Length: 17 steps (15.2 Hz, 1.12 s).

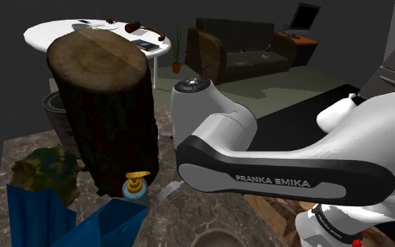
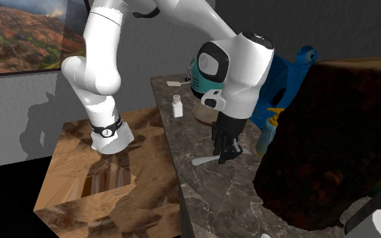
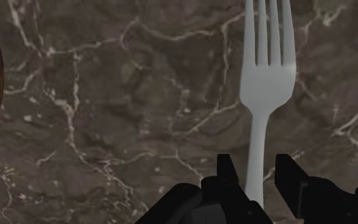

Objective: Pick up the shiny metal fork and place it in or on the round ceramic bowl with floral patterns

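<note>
Shoulder view, L to R: a blue box sits at lower left of frame w/ a mossy green-brown lump just above it. Next is a big dark-barked tree stump w/ pale cut top, left of centre. At the stump's foot stands a small bottle w/ yellow pump. Just right of that, the tines of the pale grey metal fork lie flat on the dark veined marble counter, the rest hidden under the white arm. The rim of a round bowl w/ brown edge peeks in at bottom centre, near the fork but apart from it. Second exterior view, L to R: wooden stand box lower left, small white bottle on the counter left of centre, fork mid-frame, and the black gripper down over its handle end; the stump takes up the right side. Wrist view: fork handle runs btwn the two fingers, a slim gap showing each side, so the claw is parted a little and straddles the handle w/o clasping it. The fork rests on the marble, tines pointing away from the gripper; the bowl edge is well off to the side.
</note>
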Each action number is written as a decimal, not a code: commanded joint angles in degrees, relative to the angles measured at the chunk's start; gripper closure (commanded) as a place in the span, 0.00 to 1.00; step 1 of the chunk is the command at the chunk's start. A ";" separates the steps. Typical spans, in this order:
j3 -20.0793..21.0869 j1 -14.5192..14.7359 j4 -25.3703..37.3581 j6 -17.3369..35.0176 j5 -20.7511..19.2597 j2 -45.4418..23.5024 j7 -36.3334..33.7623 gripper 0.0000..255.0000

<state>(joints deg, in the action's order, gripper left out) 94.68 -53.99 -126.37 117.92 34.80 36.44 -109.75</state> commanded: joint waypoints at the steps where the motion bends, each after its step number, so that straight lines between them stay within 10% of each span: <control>1: -1.80 1.20 0.42 -1.24 -0.86 -0.35 -0.28 1.00; 17: -13.45 8.18 6.15 -11.75 -5.84 -1.51 -1.81 1.00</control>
<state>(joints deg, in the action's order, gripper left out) 81.90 -46.20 -120.63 106.86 29.22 34.96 -111.50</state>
